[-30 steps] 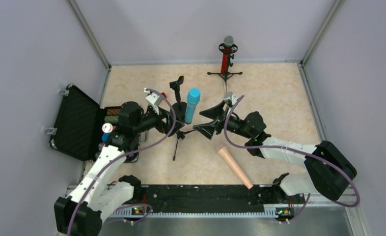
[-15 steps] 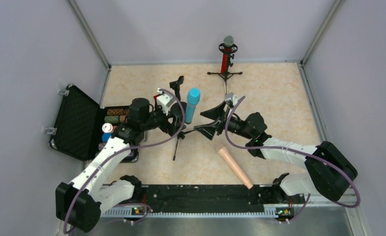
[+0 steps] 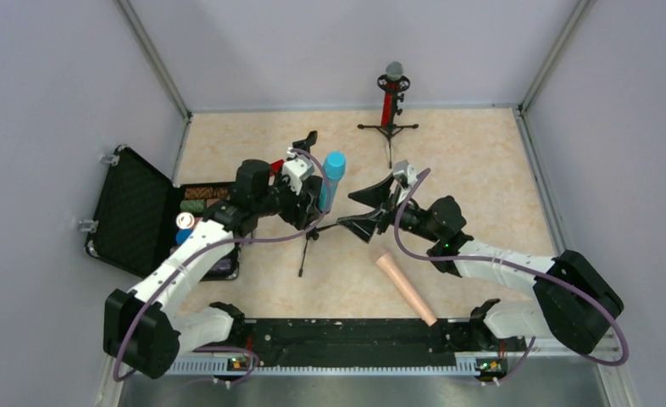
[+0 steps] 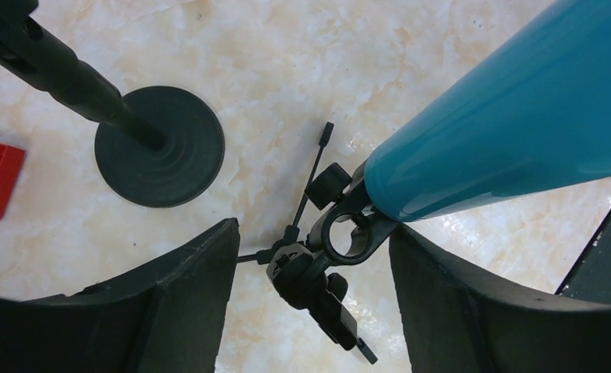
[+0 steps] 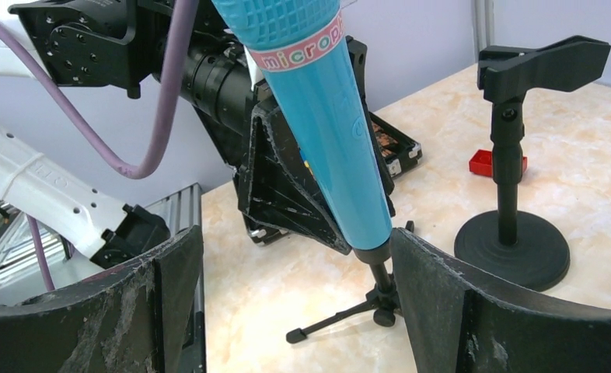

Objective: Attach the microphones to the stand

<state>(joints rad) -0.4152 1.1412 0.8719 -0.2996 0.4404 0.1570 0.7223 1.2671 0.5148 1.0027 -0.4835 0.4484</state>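
Top external view: the cyan-blue microphone [image 3: 331, 180] leans in the tripod stand [image 3: 307, 246] mid-way across the worktop [image 3: 482, 186]. The left hand [image 3: 307, 203] and right hand [image 3: 360, 210] flank it, both spread open and holding nothing. The red microphone [image 3: 390, 93] is up on the far stand [image 3: 389, 127], and the peach-pink microphone [image 3: 407, 288] is lying flat.

Left wrist view: the mic's tail only just meets the clip ring [image 4: 349, 233], so it looks barely seated imo.

Right wrist view: the left fingers [image 5: 287, 186] are right beside the barrel, can't tell if they're touching. I'd press straight down along its axis, slowly, since that tripod looks tippy.
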